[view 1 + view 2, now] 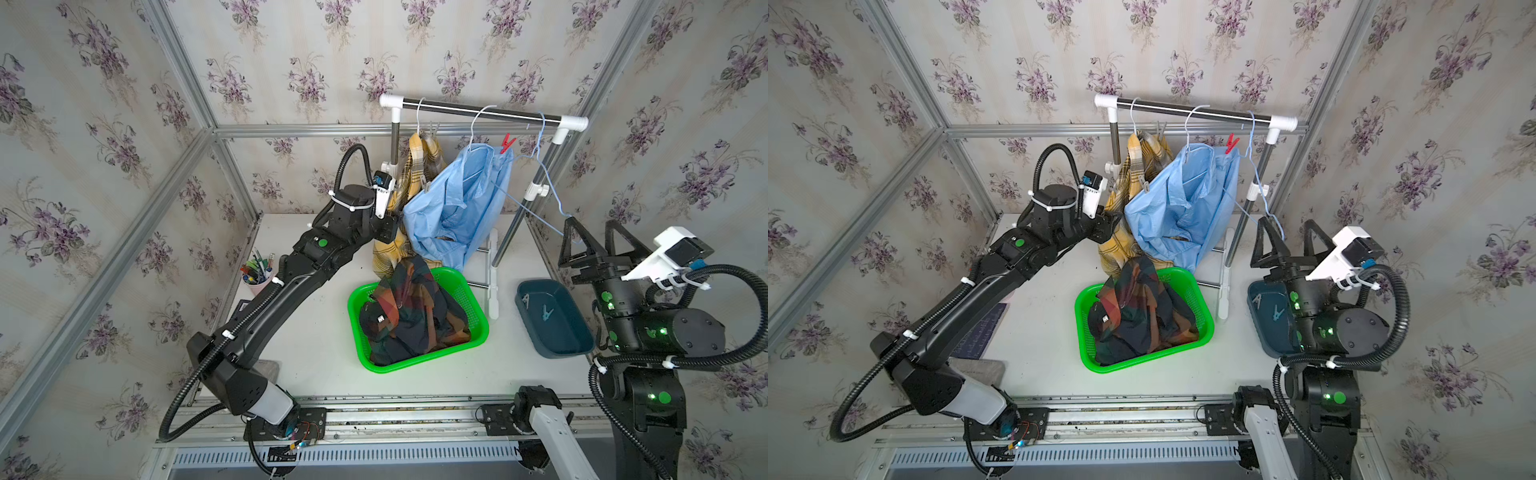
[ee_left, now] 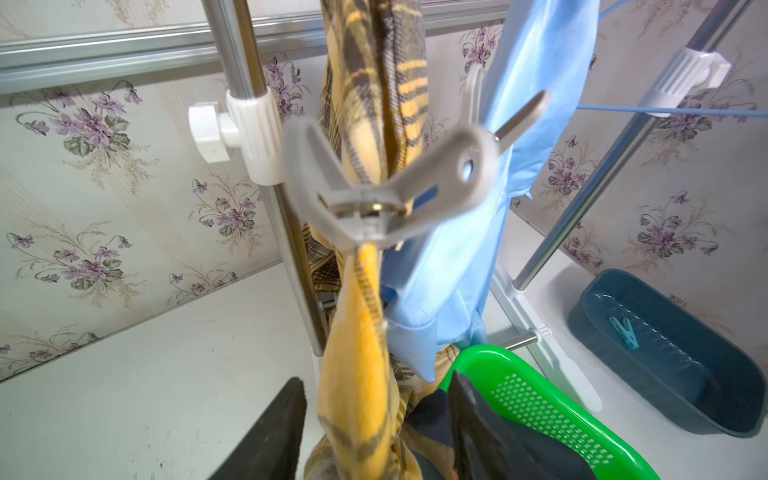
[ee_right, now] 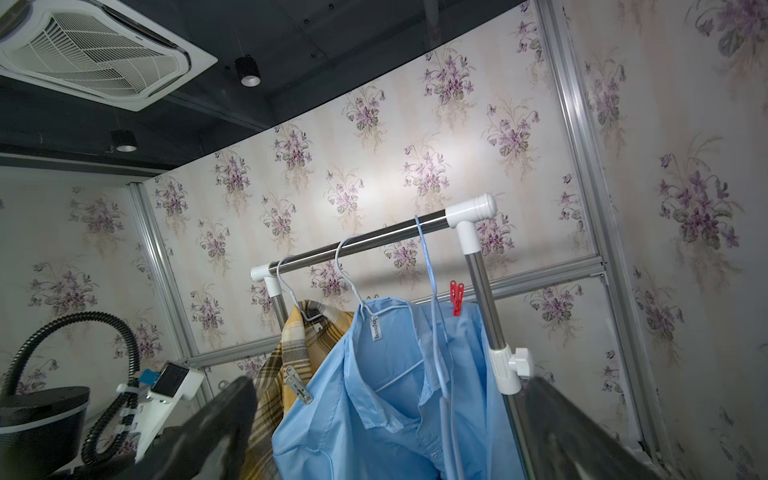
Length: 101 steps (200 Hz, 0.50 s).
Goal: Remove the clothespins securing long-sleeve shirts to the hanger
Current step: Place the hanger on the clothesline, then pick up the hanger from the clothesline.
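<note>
Reaching in from the near-left corner in both top views, the left arm stretches long and high over the white table. Its left gripper [image 1: 390,227] sits against the hanging yellow-and-brown plaid shirt [image 1: 415,166], below a grey clothespin [image 1: 424,183] clipped where that woven cloth meets the smooth light blue shirt [image 1: 457,199]. A red clothespin [image 1: 506,143] bites the blue shoulder under the chrome rail [image 1: 478,110]. The right arm stands folded upright at the right edge, with the right gripper [image 1: 1286,222] pointing up. Its black triangular fingers are wide apart and empty, one of them beside the wire of a bare blue hanger [image 1: 1251,133]. The dark check shirt [image 1: 415,320] lies crumpled in a perforated green basket [image 1: 353,328], and loose pins [image 1: 546,312] rest in a teal tray [image 1: 557,336]. From the left wrist, the grey clothespin [image 2: 399,195] fills the centre, blurred, its flat plastic legs splayed and its metal spring showing, nipping the plaid. The left gripper's matte black fingers [image 2: 274,432] stand apart on either side of the dangling plaid sleeve, not squeezing it. From the right wrist, two dark fingers [image 3: 216,424] frame the rack, spread wide with nothing held between them. The red clothespin [image 3: 457,297] stands upright on the glossy blue fabric.
</note>
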Tool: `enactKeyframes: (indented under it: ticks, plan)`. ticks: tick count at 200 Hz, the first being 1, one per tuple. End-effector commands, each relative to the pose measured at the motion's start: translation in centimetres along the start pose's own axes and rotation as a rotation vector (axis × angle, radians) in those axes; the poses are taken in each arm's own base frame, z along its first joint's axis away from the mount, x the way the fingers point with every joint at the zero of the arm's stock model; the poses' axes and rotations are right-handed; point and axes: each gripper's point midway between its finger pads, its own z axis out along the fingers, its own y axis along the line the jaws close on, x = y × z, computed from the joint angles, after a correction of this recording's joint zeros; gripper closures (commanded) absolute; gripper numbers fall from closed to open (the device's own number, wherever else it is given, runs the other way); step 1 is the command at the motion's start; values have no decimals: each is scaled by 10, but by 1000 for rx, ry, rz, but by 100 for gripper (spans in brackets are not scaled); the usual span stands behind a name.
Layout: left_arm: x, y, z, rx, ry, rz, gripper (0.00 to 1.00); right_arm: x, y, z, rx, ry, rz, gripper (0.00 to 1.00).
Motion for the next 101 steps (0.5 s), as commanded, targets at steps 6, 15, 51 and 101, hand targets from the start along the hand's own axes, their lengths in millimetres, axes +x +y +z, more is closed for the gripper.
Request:
enactKeyframes:
  ticks: [6,15,51,101]
  plan:
    - [-19,6,7,-43,-54,38,60,14,1,-2,-19,41,38,0]
    - [-21,6,10,-43,-56,42,67,15,1,-2,-19,42,38,0]
    - [-26,4,11,-35,-60,64,100,13,1,-3,-22,35,36,0]
    - [-61,6,-23,-50,-152,43,100,17,3,1,-41,41,55,0]
